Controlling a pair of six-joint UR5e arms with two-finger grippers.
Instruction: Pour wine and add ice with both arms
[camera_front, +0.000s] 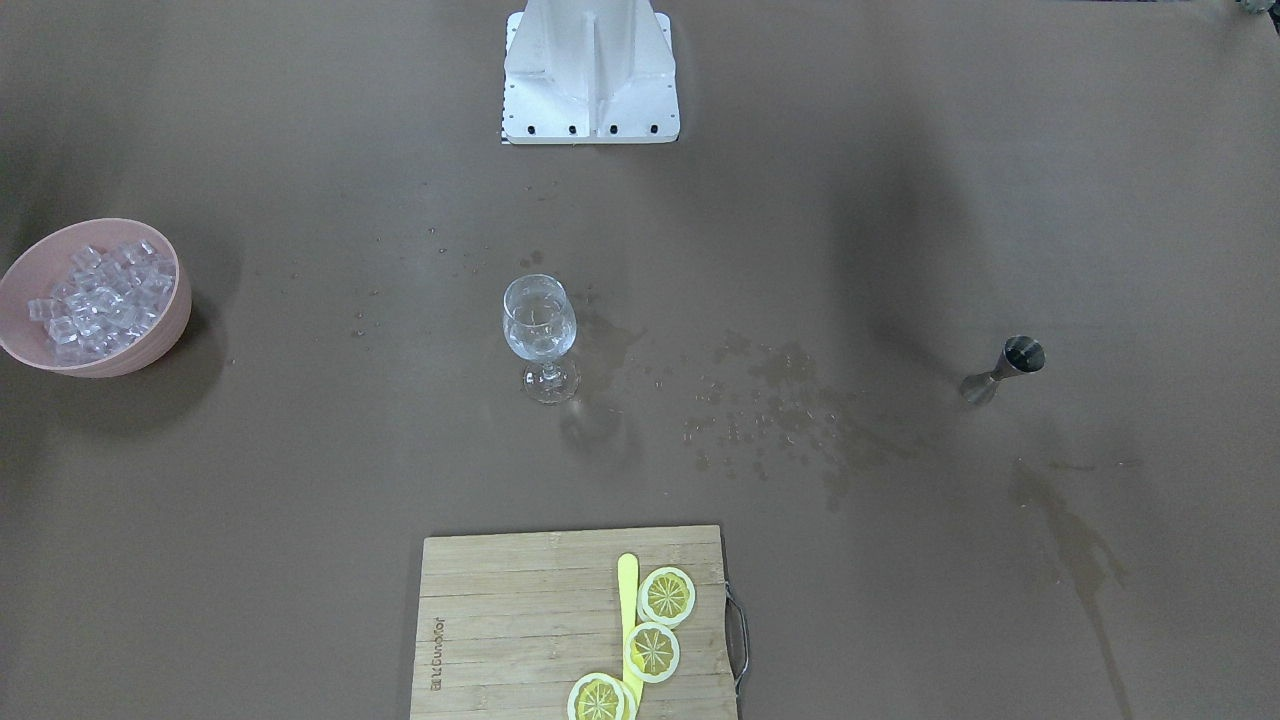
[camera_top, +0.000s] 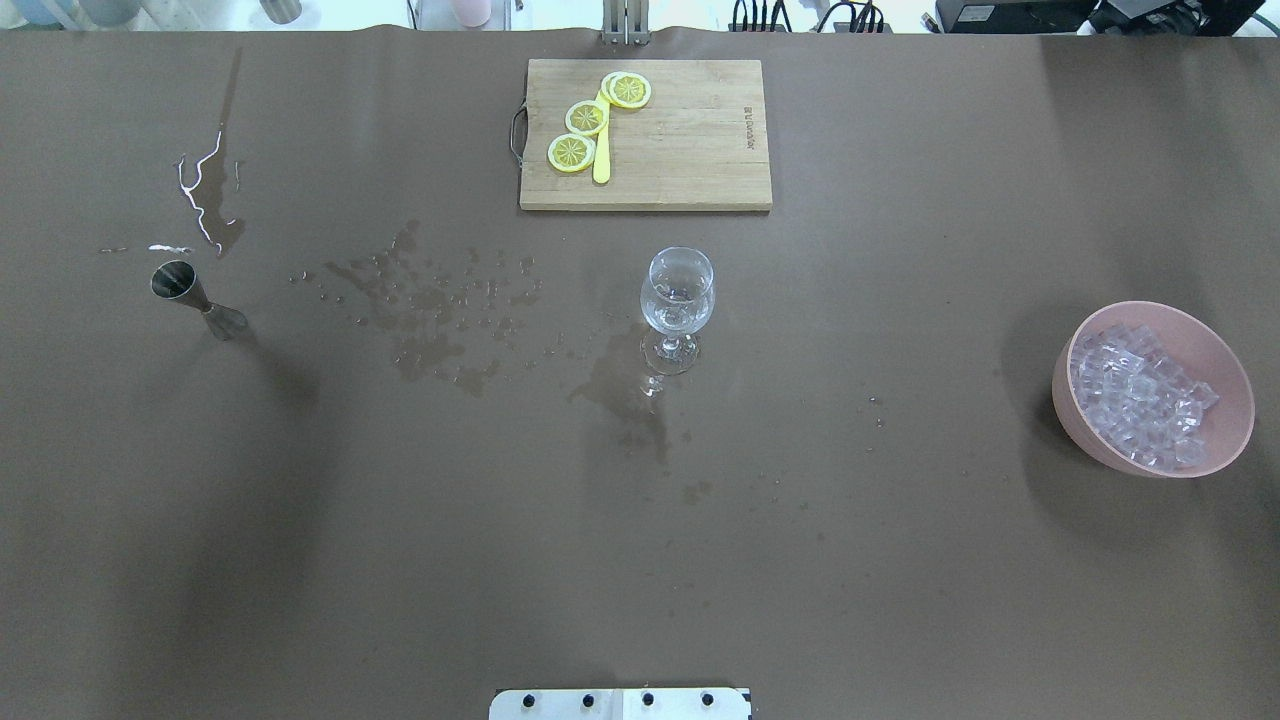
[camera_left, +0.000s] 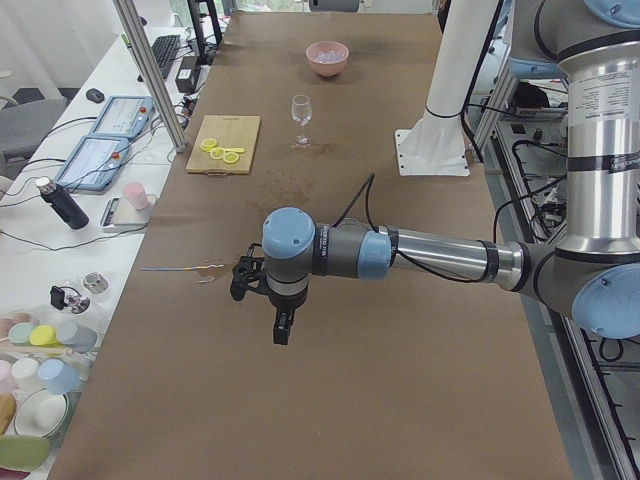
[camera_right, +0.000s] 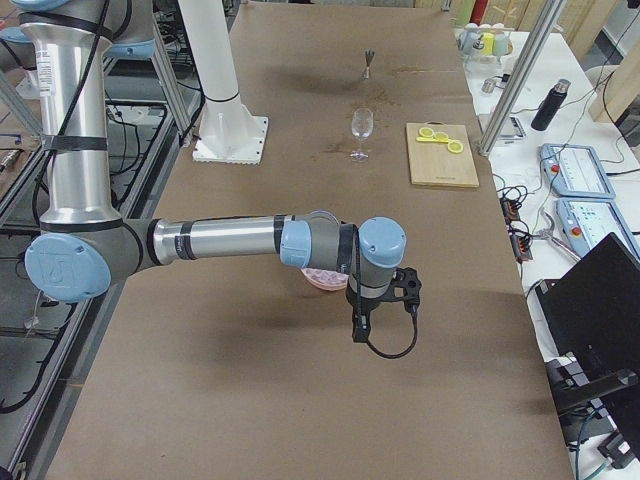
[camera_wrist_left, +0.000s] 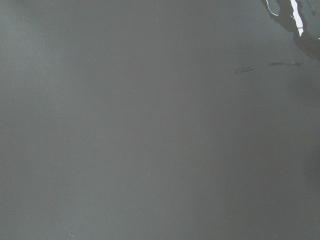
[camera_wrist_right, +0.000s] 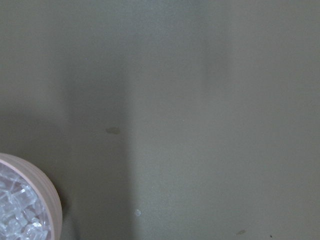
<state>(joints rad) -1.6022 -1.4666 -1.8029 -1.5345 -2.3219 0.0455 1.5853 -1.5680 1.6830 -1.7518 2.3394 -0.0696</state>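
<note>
- Left fingers (camera_left: 283, 328): black, pointing down above bare brown worktop (camera_front: 300, 500), centre-left of the left side view. I cannot tell whether they are apart or together.
- Right fingers (camera_right: 358, 322): also pointing down, centre of the right side view. Their state cannot be told either.
- Left arm (camera_left: 440, 257) and right arm (camera_right: 215, 240): silver tubes with light-blue joints, each stretched level over the worktop.
- Ice (camera_front: 100, 295): a heap of small, glassy, whitish cubes filling a pink bowl (camera_front: 160, 340) at the left edge of the front view. In the right side view the bowl peeks out from behind the right arm's wrist.
- Wine (camera_front: 540, 342): what seems a small, colourless pool low in a stemmed glass (camera_front: 538, 300), upright at mid-frame.
- Dark wet stains (camera_front: 780, 410) spread right of the glass.
- Steel jigger (camera_front: 1005, 368): upright, far right, well apart from the glass.
- Wooden board (camera_front: 520, 620): bottom centre, carrying three lemon slices (camera_front: 667, 596).
</note>
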